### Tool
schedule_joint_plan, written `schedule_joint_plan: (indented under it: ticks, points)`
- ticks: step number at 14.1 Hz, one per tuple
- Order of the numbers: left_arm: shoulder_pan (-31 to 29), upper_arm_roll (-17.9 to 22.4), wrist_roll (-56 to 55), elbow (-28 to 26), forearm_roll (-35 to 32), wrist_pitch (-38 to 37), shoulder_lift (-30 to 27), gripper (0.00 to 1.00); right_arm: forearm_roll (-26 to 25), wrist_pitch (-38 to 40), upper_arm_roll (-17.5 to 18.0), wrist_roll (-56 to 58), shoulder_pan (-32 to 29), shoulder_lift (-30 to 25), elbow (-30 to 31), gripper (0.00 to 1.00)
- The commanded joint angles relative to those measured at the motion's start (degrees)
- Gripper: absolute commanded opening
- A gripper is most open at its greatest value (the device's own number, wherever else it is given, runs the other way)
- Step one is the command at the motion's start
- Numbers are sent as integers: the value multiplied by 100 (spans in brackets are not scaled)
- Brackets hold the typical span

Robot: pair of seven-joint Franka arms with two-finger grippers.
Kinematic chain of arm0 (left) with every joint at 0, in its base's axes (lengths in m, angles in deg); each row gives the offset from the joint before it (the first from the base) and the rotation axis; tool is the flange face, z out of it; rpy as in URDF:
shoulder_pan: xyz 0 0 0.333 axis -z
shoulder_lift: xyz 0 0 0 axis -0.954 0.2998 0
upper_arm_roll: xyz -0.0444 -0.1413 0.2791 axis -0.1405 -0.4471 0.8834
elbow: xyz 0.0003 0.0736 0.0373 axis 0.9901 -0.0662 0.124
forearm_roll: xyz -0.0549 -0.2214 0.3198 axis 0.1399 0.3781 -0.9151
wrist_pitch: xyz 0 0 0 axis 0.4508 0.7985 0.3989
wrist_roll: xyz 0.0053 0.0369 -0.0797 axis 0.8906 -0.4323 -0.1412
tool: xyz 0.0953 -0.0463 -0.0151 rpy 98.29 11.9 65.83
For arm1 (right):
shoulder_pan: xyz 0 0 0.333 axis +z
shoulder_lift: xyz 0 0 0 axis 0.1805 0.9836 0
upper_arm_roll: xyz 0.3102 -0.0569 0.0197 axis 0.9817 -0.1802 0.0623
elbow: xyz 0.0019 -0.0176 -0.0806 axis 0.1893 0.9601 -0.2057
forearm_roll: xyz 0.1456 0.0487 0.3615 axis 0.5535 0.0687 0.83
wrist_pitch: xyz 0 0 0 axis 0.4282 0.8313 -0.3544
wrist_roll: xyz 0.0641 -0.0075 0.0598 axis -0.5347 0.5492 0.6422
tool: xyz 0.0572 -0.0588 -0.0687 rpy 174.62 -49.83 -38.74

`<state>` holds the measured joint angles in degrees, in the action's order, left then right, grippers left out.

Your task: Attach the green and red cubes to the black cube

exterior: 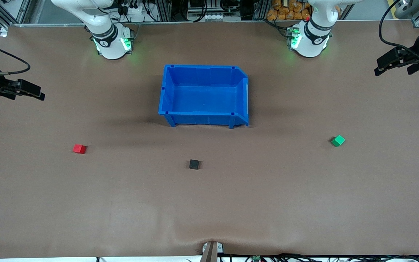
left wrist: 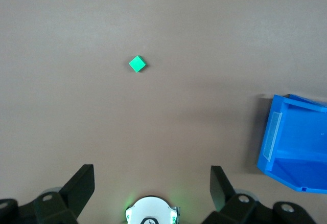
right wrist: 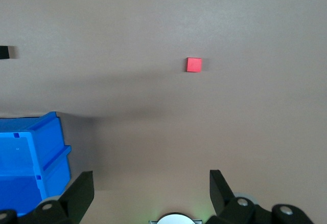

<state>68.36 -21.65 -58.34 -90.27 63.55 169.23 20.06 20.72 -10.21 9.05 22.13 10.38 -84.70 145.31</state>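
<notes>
Sitting between red cube (exterior: 79,149) and green cube (exterior: 338,141), black cube (exterior: 194,164), blue bin (exterior: 204,95) farther, both hands wide open, empty.

The table (exterior: 209,203) wears a matt brown, slightly rippled covering, the blue bin (exterior: 203,72) looks like smooth glossy plastic, and the green cube (exterior: 338,140), red cube (exterior: 79,149) and black cube (exterior: 194,164) are plain matt.

The right gripper (right wrist: 152,191) hangs above the brown table (right wrist: 214,127), fingers (right wrist: 82,191) spread wide. The red cube (right wrist: 193,65) lies alone on the open surface; the blue bin (right wrist: 30,157) and black cube (right wrist: 4,52) are partly visible.
</notes>
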Motion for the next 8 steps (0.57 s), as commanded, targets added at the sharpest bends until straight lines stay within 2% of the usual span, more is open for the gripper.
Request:
schedule_joint_plan:
  ticks: [1, 8]
  points:
    - [6, -45, -9, 84, -107, -92, 16, 100, -28, -64, 38, -88, 11, -14, -42, 100]
    - [-11, -98, 8, -83, -116, -13, 60, 100, 25, -144, 64, -44, 318, 30, -25, 100]
